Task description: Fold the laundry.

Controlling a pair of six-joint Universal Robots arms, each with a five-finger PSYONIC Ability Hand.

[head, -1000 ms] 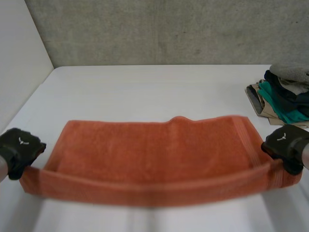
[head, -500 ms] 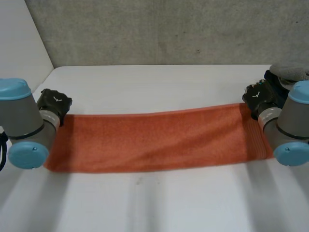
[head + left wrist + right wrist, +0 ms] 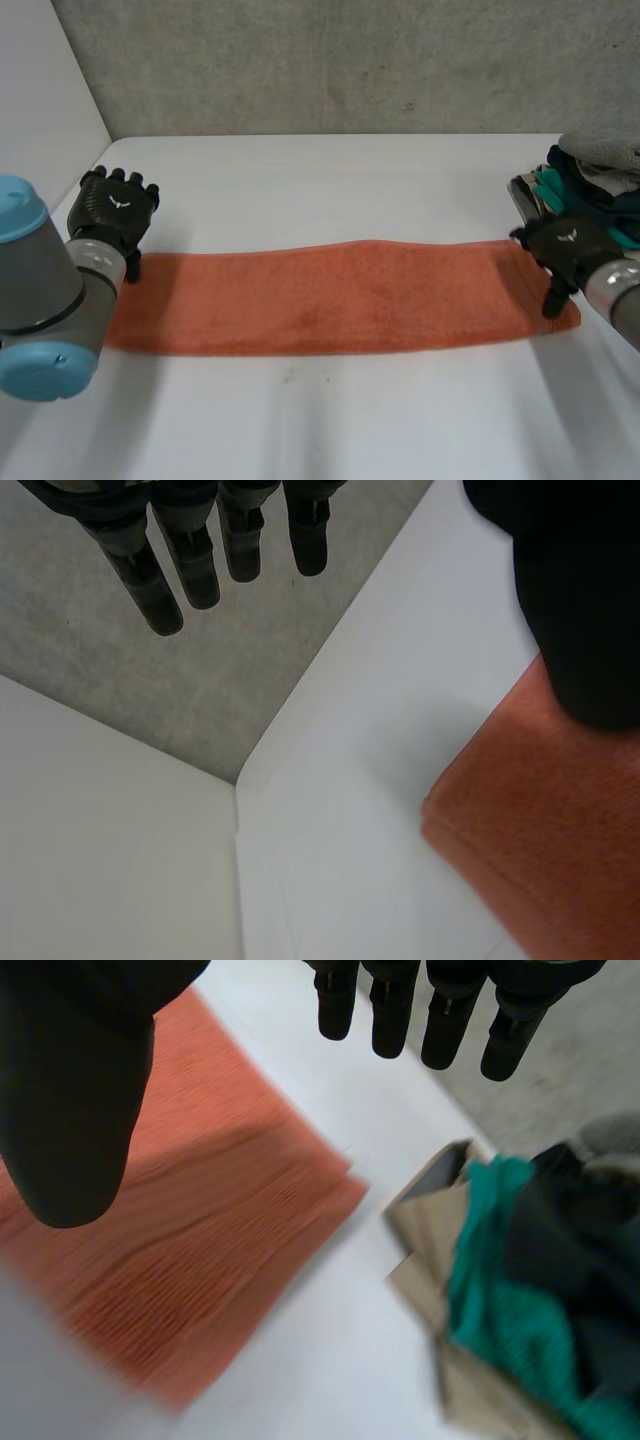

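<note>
Left hand [image 3: 580, 590]: fingers [image 3: 160, 575] straight, apart, clamped on nothing. Point out past the worktop's [image 3: 400, 710] far left corner toward the grey wall [image 3: 120, 690]. Thumb [image 3: 575, 650] held clear of the fingers, in front of the towel's [image 3: 540, 830] left end; can't tell if touching. Towel corner flat on the worktop just beside the thumb, doubled edge visible.

Head view: hovers at the far corner of the towel's left end, back of hand to the camera, near the worktop's left edge. Left arm [image 3: 40, 290] in close at the near left corner.

Right hand [image 3: 70, 1080]: fingers [image 3: 395, 1015] straight, apart, nothing held. Thumb wide of the fingers, over the towel's right end. Towel corner under the palm; pile of clothes [image 3: 530, 1290] just past it, apart from the towel, bare worktop between.

Head view: sits at the towel's right end near the worktop's right edge, one finger pointing down at the cloth; contact not readable.

Towel: orange, folded to a long narrow strip, flat across the middle of the worktop, running from near the left edge to near the right edge, roughly parallel to the far edge. Released at both ends.

Pile of clothes: at the right edge toward the far right corner; teal, dark, tan and grey pieces stacked.
</note>
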